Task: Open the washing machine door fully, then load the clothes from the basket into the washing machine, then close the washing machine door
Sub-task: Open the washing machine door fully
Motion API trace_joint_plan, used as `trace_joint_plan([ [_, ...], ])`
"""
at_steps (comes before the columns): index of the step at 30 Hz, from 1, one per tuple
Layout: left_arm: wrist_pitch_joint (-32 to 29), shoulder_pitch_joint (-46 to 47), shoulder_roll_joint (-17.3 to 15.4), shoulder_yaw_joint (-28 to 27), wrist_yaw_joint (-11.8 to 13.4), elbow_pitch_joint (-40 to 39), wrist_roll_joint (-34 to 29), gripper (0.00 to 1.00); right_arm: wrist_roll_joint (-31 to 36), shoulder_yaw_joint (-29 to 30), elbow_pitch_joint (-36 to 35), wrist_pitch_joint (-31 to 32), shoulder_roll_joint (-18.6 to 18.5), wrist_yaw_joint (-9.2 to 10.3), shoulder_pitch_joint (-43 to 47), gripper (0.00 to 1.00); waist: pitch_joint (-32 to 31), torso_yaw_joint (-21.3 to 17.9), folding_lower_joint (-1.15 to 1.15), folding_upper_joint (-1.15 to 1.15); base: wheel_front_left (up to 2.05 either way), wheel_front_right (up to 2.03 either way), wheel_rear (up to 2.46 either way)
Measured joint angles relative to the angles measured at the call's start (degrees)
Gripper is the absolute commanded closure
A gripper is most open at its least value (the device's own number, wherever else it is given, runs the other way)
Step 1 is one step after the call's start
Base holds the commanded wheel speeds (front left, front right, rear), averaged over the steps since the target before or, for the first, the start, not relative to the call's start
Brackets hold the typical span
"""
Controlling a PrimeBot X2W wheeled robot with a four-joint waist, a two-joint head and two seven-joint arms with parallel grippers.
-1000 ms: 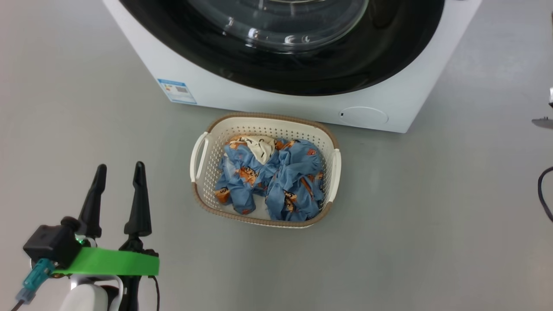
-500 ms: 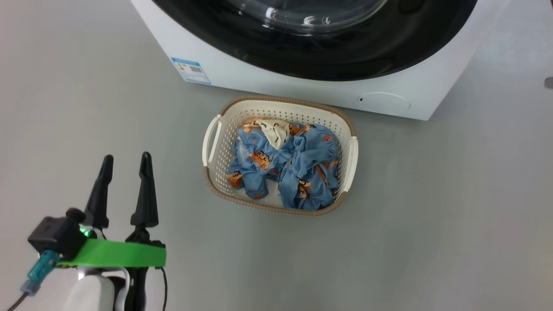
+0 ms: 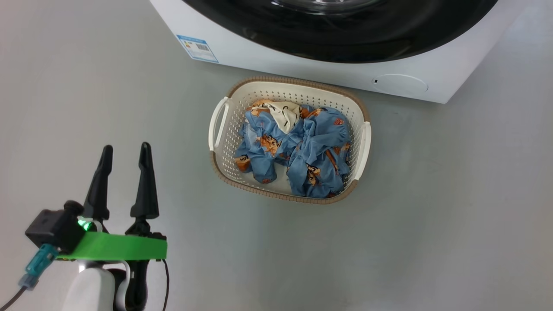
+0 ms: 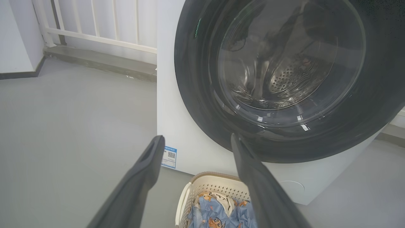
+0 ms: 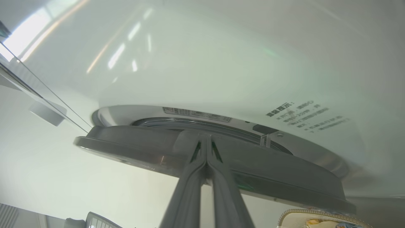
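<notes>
- Left gripper [image 3: 125, 147] stood at the lower left of the head view, fingers spread, holding nothing, above the floor [image 3: 432, 216]
- Basket [image 3: 259, 91] sat on the floor at mid-frame, well apart from that gripper, with the clothes [image 3: 302, 147] heaped inside
- Washer [image 3: 268, 58] ran along the top edge, just beyond the basket
- Door [image 3: 345, 34] covered its front, black and glossy
- Right gripper [image 5: 206, 139], mid-frame in the right wrist view, had its fingers pressed together, tips at the door's grey rim; contact could not be told
</notes>
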State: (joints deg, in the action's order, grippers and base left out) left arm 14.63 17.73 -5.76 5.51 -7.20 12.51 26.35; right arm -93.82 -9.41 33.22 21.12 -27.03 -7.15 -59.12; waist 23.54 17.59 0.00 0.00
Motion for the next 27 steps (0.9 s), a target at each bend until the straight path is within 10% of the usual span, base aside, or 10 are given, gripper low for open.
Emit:
trace_joint_plan([
  [27,0.0,1.16,1.7,-0.1,0.0,-0.02,0.35,0.0,1.61,-3.44,7.64,7.54,0.07,-0.01,-11.07,1.0,3.23,1.95,0.0,0.0,0.0,0.0,0.0],
])
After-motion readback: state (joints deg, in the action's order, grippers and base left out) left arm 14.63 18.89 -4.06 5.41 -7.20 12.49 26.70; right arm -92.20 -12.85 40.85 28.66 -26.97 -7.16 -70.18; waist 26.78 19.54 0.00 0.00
